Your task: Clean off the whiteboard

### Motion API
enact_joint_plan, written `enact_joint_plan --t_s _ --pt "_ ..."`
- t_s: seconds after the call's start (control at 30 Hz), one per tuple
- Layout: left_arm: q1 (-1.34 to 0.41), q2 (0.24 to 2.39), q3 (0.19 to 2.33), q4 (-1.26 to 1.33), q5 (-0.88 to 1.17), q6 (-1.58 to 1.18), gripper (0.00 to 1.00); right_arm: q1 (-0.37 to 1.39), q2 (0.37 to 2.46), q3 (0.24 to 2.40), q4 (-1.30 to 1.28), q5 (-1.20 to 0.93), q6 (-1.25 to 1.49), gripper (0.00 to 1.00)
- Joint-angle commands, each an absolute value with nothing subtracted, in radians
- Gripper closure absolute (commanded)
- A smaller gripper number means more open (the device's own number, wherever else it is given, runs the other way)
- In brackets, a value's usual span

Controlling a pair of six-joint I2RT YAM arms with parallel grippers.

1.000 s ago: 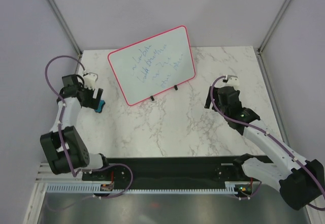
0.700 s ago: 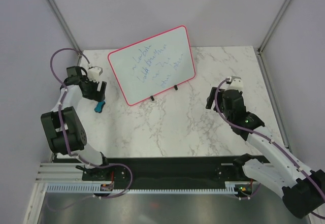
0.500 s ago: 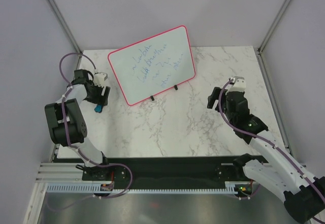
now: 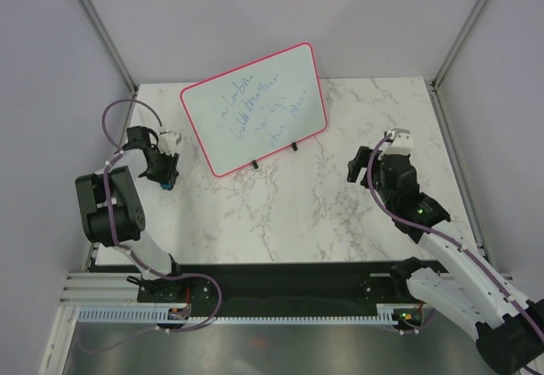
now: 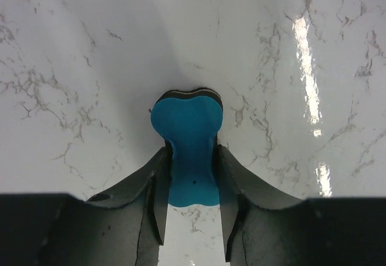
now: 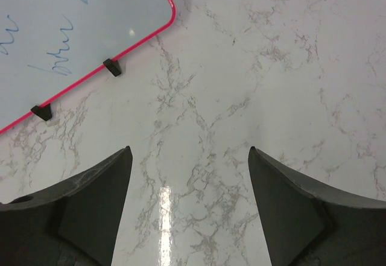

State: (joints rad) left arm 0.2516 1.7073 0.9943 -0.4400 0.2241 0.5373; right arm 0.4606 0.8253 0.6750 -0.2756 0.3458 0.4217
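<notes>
The whiteboard (image 4: pixel 253 110) stands on its feet on the table (image 4: pixel 289 213), in the upper middle of the overhead view. Left of it, at mid-left of that frame, the eraser (image 4: pixel 167 178) lies on the table just beside the board's lower left corner. My left gripper (image 5: pixel 192 157) is down over the eraser, one finger against each side. My right gripper (image 6: pixel 188 157) hangs at mid-right, well apart from the board. In its own view the board's corner fills the upper left.
</notes>
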Motion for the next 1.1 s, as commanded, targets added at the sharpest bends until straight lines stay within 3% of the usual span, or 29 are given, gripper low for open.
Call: enact_joint_plan --t_s 0.0,0.17,0.23,0.37,0.47,0.53,0.73,0.9,1.07 --pt "0.253 1.675 0.976 -0.448 0.296 0.546 0.98 0.462 0.815 0.692 -0.242 0.312 0.405 0.14" --pt "0.250 1.490 0.951 -0.549 0.419 0.595 0.98 0.462 0.813 0.713 -0.230 0.195 0.384 0.14" --pt "0.252 1.413 0.937 -0.599 0.434 0.627 0.98 0.462 0.810 0.710 -0.209 0.154 0.385 0.08" --pt "0.250 1.234 0.930 -0.672 0.468 0.669 0.98 0.462 0.819 0.672 -0.015 -0.042 0.385 0.10" --pt "0.223 1.135 0.954 -0.704 0.491 0.638 0.98 0.463 0.879 0.652 0.146 -0.065 0.377 0.15" --pt "0.133 1.097 0.988 -0.710 0.445 0.583 0.98 0.462 0.979 0.638 0.234 -0.022 0.358 0.24" --pt "-0.182 1.150 1.153 -0.707 0.192 0.485 0.98 0.465 1.432 0.788 0.397 -0.066 0.302 0.44" --pt "-0.268 1.252 1.271 -0.690 0.031 0.514 0.98 0.485 1.635 0.853 0.480 -0.046 0.305 0.45" --pt "-0.287 1.319 1.285 -0.615 0.005 0.505 0.98 0.535 1.810 0.992 0.427 -0.005 0.319 0.50"
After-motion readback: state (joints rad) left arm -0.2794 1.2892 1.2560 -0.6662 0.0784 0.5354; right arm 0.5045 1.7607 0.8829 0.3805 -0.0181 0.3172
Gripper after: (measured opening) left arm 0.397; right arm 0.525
